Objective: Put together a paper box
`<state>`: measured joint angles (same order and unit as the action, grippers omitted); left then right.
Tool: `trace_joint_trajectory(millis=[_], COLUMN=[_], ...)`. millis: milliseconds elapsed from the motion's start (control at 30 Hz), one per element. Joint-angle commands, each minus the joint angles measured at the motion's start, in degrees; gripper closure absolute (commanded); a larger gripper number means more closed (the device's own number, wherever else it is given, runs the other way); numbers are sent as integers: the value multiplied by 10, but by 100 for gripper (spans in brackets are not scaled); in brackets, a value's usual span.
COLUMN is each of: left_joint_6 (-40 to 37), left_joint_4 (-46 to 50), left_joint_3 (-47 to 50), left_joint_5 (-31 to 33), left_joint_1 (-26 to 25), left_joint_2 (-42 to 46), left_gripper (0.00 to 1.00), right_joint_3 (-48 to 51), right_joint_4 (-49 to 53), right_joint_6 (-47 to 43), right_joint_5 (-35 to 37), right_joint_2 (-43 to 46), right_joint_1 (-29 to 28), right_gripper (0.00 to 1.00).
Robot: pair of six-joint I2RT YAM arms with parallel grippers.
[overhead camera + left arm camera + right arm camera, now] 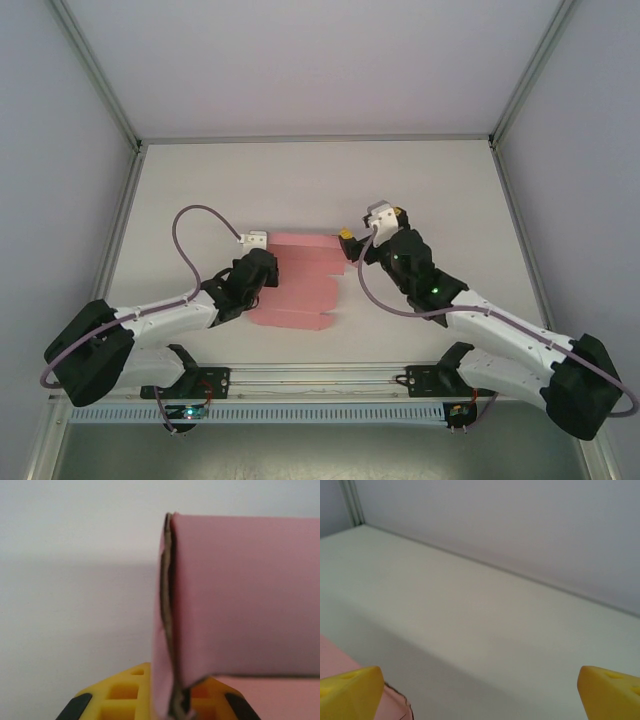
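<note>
Left jaws clamped on paper box (305,285) edge, right jaws spread wide nearby: hold firm, fold along creases.

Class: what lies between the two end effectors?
The pink paper box, from the left end effector to the right end effector, in the top view.

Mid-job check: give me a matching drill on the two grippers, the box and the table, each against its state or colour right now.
Column one:
1. left gripper
2. right gripper
3. paper box
4. table

Column two:
A. white
B. jaws wide apart, holding nothing
C. pink, lying between the two arms
D. shut on the box's edge

Pairs: 1-D, 2-B, 3-C, 4-A
</note>
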<state>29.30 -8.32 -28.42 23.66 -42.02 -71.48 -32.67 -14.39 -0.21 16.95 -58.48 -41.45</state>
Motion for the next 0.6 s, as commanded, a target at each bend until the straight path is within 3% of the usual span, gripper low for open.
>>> trace_joint_trajectory(millis=[0,367,567], left_joint_6=[16,22,23], left_joint_4=[4,-15,-44], left_joint_3=[-18,-9,-5], left_joint_5=[0,-35,-67], left_joint_1=[-9,-9,-9], left_joint_2=[2,22,17], left_gripper=[100,100,100], right_joint_3=[-9,0,47], right_joint_4=[11,-45,-177], right_joint_6=[25,36,75], right_joint_5=[-44,-157,-185], right_joint_2=[-14,-81,-84], right_joint_1=[2,-4,-7], right_gripper=[2,2,2])
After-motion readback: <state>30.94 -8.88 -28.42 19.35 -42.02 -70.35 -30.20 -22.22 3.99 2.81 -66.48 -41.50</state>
